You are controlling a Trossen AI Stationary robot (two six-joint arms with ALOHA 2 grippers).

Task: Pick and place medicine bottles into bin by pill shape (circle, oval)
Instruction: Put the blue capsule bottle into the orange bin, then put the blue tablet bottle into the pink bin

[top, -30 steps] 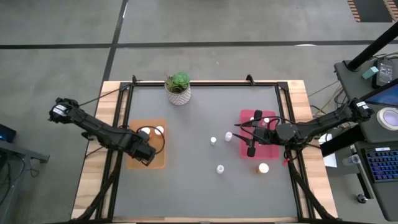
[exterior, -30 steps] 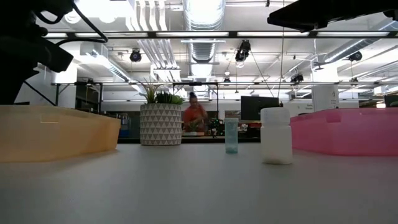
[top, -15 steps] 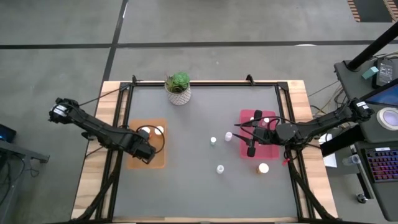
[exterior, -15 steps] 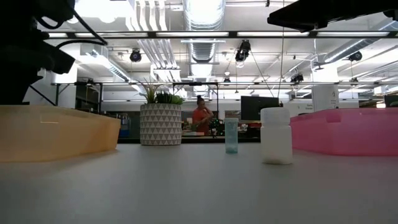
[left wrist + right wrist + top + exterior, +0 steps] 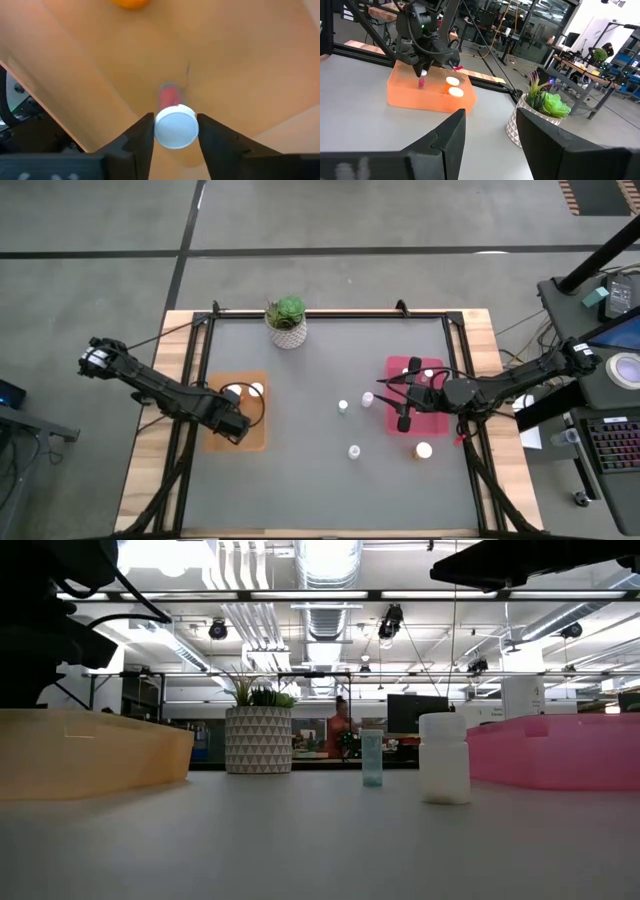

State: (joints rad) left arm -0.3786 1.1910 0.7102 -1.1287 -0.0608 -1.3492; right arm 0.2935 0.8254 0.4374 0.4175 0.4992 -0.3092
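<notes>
High view: left gripper (image 5: 237, 427) over the orange bin (image 5: 212, 442) at table's left side, two white-capped bottles (image 5: 256, 390) standing in the bin's far end. Right gripper (image 5: 403, 421) over the pink bin (image 5: 432, 422) at table's right, jaw state not readable from above. Three small bottles (image 5: 343, 407) standing loose on the grey table (image 5: 320, 480) between the bins, a fourth, orange-bodied, just off the pink bin's near corner. Potted plant (image 5: 287, 321) at the far edge

Low view: a wide white bottle (image 5: 444, 757) and a slim one (image 5: 372, 757) upright on the table, orange bin left, pink bin right

Left wrist view: fingers (image 5: 142, 140) flanking a white-capped bottle with red contents (image 5: 175, 125), no visible gap at either side of the cap, above the orange bin floor; held or loose, cannot tell

Right wrist view: fingers (image 5: 447, 137) spread apart, nothing between them, orange bin and left arm far across
</notes>
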